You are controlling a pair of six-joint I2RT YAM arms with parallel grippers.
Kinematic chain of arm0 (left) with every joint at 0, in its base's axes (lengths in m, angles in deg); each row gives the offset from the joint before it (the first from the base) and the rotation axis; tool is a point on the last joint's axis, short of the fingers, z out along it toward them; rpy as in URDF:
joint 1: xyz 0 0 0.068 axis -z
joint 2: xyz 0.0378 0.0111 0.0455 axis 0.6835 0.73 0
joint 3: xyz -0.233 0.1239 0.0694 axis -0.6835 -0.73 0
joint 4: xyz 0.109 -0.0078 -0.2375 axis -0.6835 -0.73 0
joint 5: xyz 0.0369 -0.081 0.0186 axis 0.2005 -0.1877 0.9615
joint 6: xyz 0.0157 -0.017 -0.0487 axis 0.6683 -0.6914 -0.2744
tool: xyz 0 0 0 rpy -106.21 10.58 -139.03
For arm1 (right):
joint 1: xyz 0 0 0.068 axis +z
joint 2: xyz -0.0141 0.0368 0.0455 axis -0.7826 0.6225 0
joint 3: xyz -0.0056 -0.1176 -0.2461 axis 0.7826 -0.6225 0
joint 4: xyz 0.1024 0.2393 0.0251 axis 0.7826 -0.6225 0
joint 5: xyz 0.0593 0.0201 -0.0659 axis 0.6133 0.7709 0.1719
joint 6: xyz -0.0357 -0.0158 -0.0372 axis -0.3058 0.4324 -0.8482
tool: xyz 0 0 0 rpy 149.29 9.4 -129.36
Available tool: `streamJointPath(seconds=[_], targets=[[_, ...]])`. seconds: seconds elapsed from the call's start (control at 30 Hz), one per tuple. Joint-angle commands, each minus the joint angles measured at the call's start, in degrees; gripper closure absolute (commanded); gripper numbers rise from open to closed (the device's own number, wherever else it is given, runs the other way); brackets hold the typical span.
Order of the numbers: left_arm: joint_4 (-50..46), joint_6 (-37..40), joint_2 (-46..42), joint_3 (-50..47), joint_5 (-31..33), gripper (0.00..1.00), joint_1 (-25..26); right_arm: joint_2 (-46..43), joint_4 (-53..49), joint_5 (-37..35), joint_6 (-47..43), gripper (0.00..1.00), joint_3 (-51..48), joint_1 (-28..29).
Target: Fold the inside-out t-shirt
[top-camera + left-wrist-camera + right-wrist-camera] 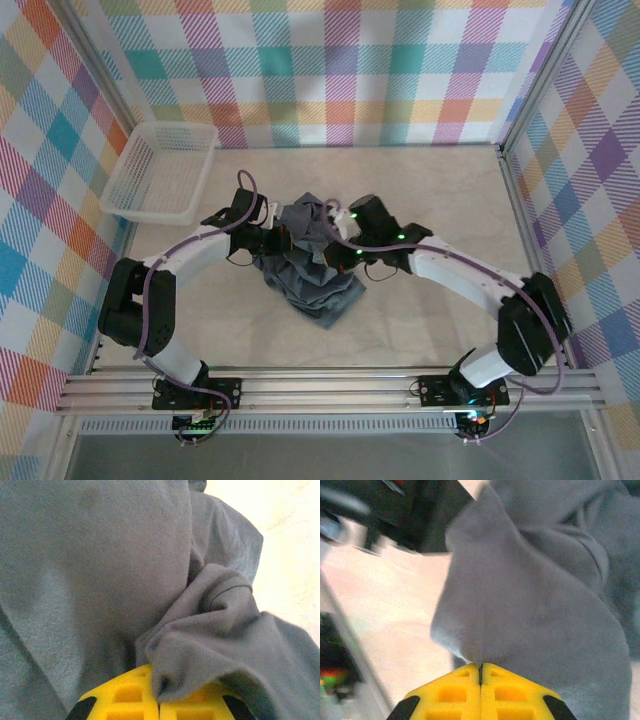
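Under t-shirt (100, 570) folds, left pincer (159, 709) half-hidden

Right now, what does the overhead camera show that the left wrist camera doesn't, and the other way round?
Overhead: the white basket at the far left, the left arm and right arm, and the whole t-shirt bunched up between them. Left wrist: close up, the left gripper, its yellow fingers shut on a fold of cloth. Shared: the blue-grey t-shirt and the pale table.

T-shirt (90, 580) was matt, soft, finely woven cloth; right hand (480, 667) smooth yellow plastic; basket (148, 212) white plastic lattice.
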Motion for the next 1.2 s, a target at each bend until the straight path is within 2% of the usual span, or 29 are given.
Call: streamJointPath(seconds=[0.0, 0.1, 0.17, 0.27, 0.37, 0.47, 0.6, 0.73, 0.97, 1.17], targets=[[1.03, 1.85, -0.95, -0.4, -0.09, 0.94, -1.1, -3.23, 12.42, 19.24, 8.2, 1.0, -4.83, -4.5], [-1.51, 3.82, -3.9, 0.15, -0.39, 0.84, -1.42, -3.75, 17.8, 26.11, 12.11, 1.0, -7.35, -7.64], [-1.73, 5.17, -7.47, -0.47, -1.7, 0.72, -1.42, -3.11, 17.53, 28.27, 12.36, 1.0, -6.78, -8.52], [1.58, 7.48, -14.55, -3.52, -8.95, 0.61, -1.26, -2.02, 17.6, 30.44, 12.67, 1.0, -5.32, -9.24], [4.86, 10.42, -21.63, -7.15, -13.26, 0.6, -0.17, -1.53, 18.55, 30.8, 13.5, 1.0, -4.42, -9.99], [6.29, 11.17, -25.21, -8.8, -19.71, 0.65, 1.64, -0.96, 18.91, 31.98, 13.59, 1.0, -3.52, -10.35], [13.17, 4.0, -23.13, -7.59, -27.79, 0.68, 4.55, -0.15, 17.73, 33.24, 13.12, 1.0, -2.28, -10.35], [19.94, -4.2, -18.67, -5.5, -31.7, 0.68, 6.63, 0.04, 17.56, 32.33, 13.33, 1.0, -1.91, -10.34], [18.82, -3.4, -17.17, -5.48, -28.1, 0.67, 7.28, 0.45, 18.35, 32.77, 14.0, 1.0, -1.38, -10.35], [10.03, 2.57, -19.45, -3.92, -18.42, 0.57, 7.02, 0.1, 18.0, 33.2, 13.7, 1.0, -1.55, -10.35]])
